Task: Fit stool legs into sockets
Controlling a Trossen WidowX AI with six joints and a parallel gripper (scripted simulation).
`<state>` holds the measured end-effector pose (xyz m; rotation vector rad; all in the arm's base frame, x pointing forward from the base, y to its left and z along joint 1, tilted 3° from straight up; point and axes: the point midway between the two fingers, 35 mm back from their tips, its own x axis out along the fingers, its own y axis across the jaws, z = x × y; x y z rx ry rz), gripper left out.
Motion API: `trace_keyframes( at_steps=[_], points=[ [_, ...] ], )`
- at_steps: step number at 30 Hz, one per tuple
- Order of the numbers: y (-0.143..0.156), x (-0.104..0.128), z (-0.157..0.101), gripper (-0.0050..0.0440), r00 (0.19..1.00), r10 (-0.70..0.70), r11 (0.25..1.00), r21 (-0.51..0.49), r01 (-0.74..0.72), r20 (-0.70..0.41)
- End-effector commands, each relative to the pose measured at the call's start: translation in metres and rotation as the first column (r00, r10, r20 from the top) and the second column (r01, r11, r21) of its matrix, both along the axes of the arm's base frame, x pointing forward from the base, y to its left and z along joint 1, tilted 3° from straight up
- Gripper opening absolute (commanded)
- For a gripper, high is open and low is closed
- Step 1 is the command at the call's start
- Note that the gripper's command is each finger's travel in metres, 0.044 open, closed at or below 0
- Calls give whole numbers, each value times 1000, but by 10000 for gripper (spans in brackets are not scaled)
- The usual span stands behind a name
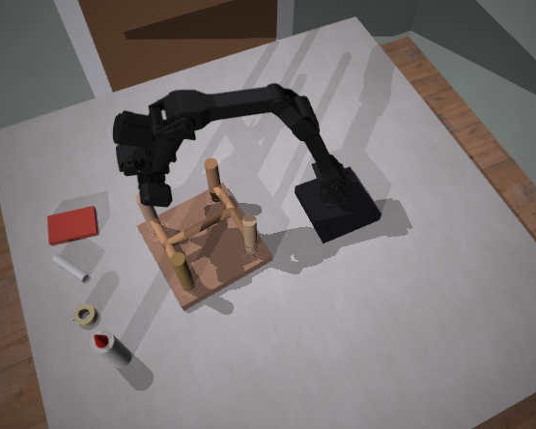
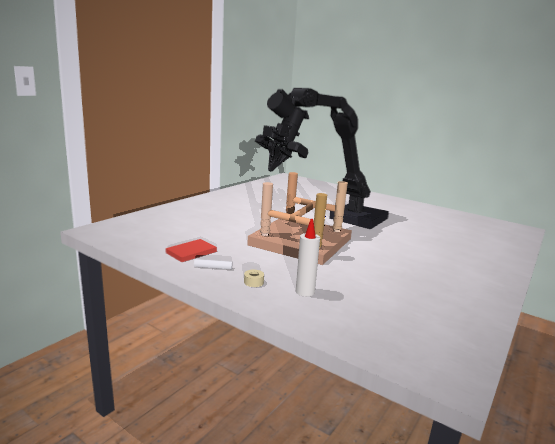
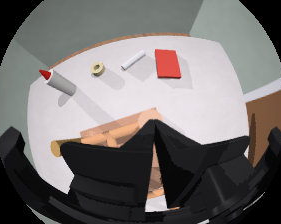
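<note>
The stool lies upside down with its square wooden seat flat on the table; it also shows in the exterior view. Four legs stand upright in the seat's corners, joined by crossed rungs: the far leg, the right leg, the near leg and the left leg. My gripper is shut and empty. It hangs above the left leg, well over its top in the exterior view. The wrist view shows the shut fingers over the seat.
A red flat block, a white cylinder, a tape roll and a glue bottle with a red tip lie left of the stool. The arm's base stands to the right.
</note>
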<state>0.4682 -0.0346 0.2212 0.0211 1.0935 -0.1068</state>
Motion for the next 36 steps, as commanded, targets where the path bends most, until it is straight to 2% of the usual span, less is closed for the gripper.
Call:
trace_keyframes(
  at_steps=[1, 9, 36],
  points=[
    [-1, 3, 0, 0, 1000, 4, 1000, -4, -4, 7],
    [-2, 1, -24, 0, 1000, 4, 1000, -4, -4, 7],
    [-3, 1, -46, 0, 1000, 4, 1000, -4, -4, 7]
  ],
)
